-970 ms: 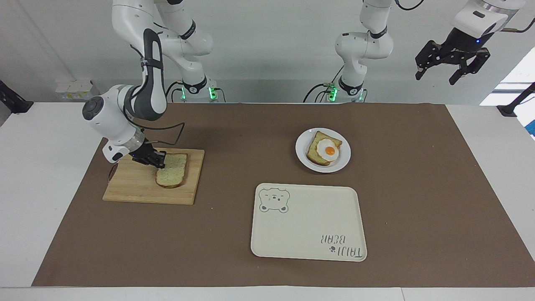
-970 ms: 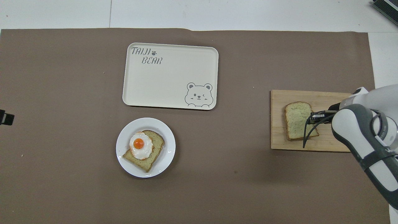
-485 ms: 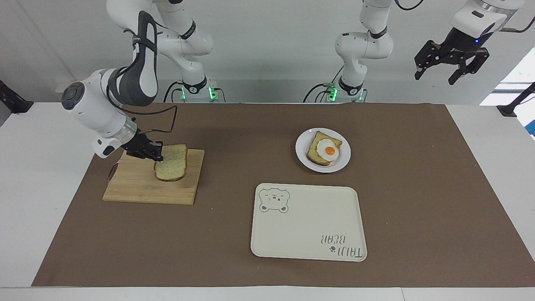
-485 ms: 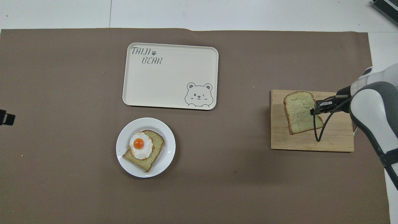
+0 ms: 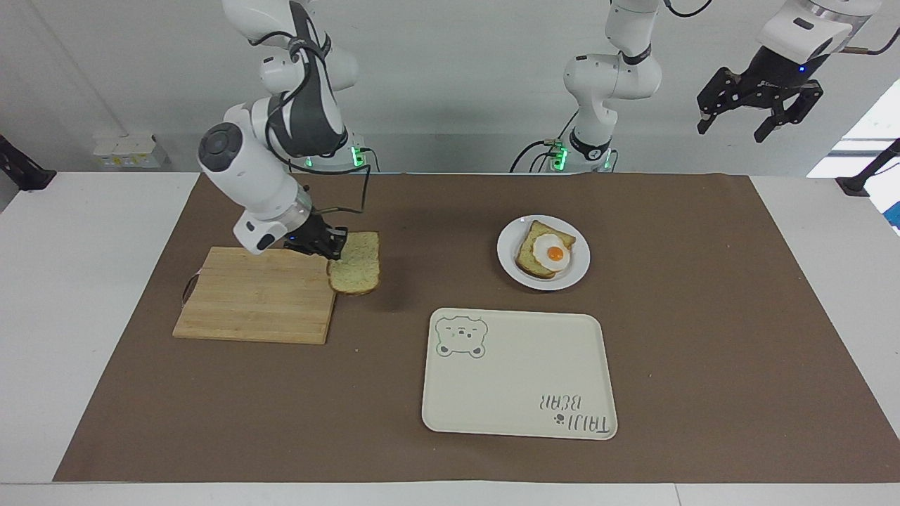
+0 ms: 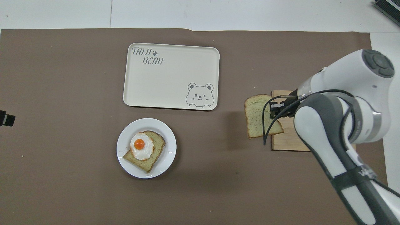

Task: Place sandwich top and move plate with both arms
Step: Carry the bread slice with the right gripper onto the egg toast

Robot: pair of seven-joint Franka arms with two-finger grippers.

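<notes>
My right gripper [image 5: 334, 251] is shut on one edge of the sandwich top [image 5: 356, 263], a pale speckled bread slice. It holds the slice level in the air over the end of the wooden cutting board [image 5: 260, 295] that faces the plate; the overhead view shows the gripper [image 6: 273, 111] and the slice [image 6: 257, 117] too. The small white plate [image 5: 573, 270] lies toward the left arm's end of the mat and bears a browner toast [image 5: 527, 261] with a fried egg [image 5: 550, 251]; it also shows in the overhead view [image 6: 168, 156]. My left gripper [image 5: 738, 126] waits open, high above the table's left-arm end.
The cream bear-printed tray [image 5: 520, 379] lies farther from the robots than the plate and shows in the overhead view [image 6: 168, 78]. The cutting board [image 6: 287, 143] lies bare at the right arm's end. A brown mat [image 5: 703, 316] covers the table.
My right gripper has lifted the bread slice off the cutting board and carried it toward the plate, to the board's edge. The left arm has not moved.
</notes>
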